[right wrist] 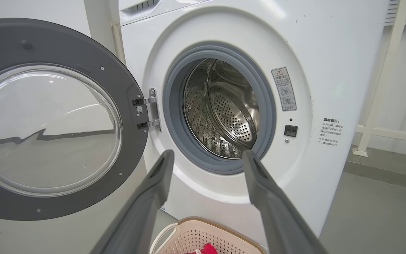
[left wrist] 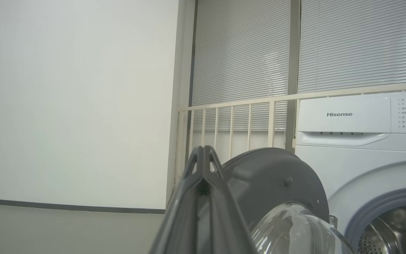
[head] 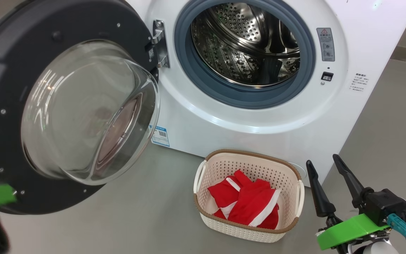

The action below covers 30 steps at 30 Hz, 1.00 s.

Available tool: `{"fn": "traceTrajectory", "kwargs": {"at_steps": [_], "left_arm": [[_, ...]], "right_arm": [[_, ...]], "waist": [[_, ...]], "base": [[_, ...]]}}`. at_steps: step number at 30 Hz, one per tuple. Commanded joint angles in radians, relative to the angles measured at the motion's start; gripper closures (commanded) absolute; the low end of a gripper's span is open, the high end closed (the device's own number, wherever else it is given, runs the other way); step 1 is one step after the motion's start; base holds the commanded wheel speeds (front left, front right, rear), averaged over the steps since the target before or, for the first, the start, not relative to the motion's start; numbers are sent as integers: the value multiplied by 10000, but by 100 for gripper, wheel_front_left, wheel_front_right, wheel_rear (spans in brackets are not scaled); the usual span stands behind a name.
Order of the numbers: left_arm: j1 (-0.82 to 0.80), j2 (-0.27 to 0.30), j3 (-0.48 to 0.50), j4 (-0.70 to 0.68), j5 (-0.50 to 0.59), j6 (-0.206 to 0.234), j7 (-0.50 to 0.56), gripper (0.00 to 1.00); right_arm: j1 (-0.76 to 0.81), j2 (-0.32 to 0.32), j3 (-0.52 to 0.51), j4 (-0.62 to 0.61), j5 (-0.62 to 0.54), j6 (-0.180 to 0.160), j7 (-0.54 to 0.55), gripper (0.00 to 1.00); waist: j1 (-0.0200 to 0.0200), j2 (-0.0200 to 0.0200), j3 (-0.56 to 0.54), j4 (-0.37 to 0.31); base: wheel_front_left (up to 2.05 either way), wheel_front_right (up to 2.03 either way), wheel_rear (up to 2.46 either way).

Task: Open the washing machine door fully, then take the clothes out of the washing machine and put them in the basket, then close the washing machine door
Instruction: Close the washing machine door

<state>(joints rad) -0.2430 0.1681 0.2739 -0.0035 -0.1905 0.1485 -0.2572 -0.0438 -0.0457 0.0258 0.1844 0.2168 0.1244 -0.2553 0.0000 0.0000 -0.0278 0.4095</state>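
The drum of the washing machine looks empty. The clothes lie as a red heap inside the basket, which stands on the floor just in front of the machine. So I judge that the unloading is done and the step in hand is to close the washing machine door. The door is swung wide to the left on its hinge. In the left wrist view the left gripper has its fingers together with nothing between them, and it rises close beside the dark rim of the door. I cannot tell if it touches the rim. The right gripper has its fingers apart and empty, near the right side of the basket. To close well, the left gripper should press on the black rim at the side far from the hinge, not on the glass bowl. It should follow the door's arc instead of pushing in a straight line. The last part needs a firm push, so that the door catches in the latch. The right gripper should keep away from the opening, and the basket handle should be watched while the door sweeps past.
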Motion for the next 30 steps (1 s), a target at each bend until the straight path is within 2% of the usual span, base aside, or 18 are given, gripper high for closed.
{"fn": "traceTrajectory", "kwargs": {"at_steps": [1, 4, 5, 9, 14, 19, 24, 30], "left_arm": [[-808, 457, 657, 60, -392, -100, -46, 100], [-1357, 572, 1136, 560, -1035, -219, -46, 100], [-1895, 702, 1610, 1252, -1710, -374, -41, 100], [-2839, 912, 2320, 2773, -3009, -612, 483, 100], [-4017, 1115, 3307, 4433, -5025, -913, 1831, 100], [-4974, 1408, 4132, 5960, -6870, -840, 3870, 100], [-5365, 1772, 4320, 6771, -7726, -908, 5407, 100], [-5434, 2066, 4438, 7179, -8200, -953, 6397, 100]], "right_arm": [[-177, -45, 193, -218, -133, 63, -65, 0], [-180, -45, 180, -206, -142, 63, -65, 0], [-187, -45, 178, -194, -137, 63, -65, 0], [-194, -45, 190, -175, -131, 63, -65, 0], [-194, -45, 159, -160, -163, 63, -65, 0], [-216, -45, 122, -174, -157, 63, -65, 0], [-202, -45, 234, -225, -70, 63, -65, 0], [-263, -45, 336, -129, -153, 63, -65, 0]], "waist": [[0, 0, 6, -20], [0, 0, -1, -57], [0, 0, -7, -98], [0, 0, -7, -188], [0, 0, 27, -276], [0, 0, 83, -336], [0, 0, 154, -409], [0, 0, 309, -526]], "base": [[0, 0, 0], [0, 0, 0], [0, 0, 0], [0, 0, 0], [0, 0, 0], [0, 0, 0], [0, 0, 0], [0, 0, 0]]}}
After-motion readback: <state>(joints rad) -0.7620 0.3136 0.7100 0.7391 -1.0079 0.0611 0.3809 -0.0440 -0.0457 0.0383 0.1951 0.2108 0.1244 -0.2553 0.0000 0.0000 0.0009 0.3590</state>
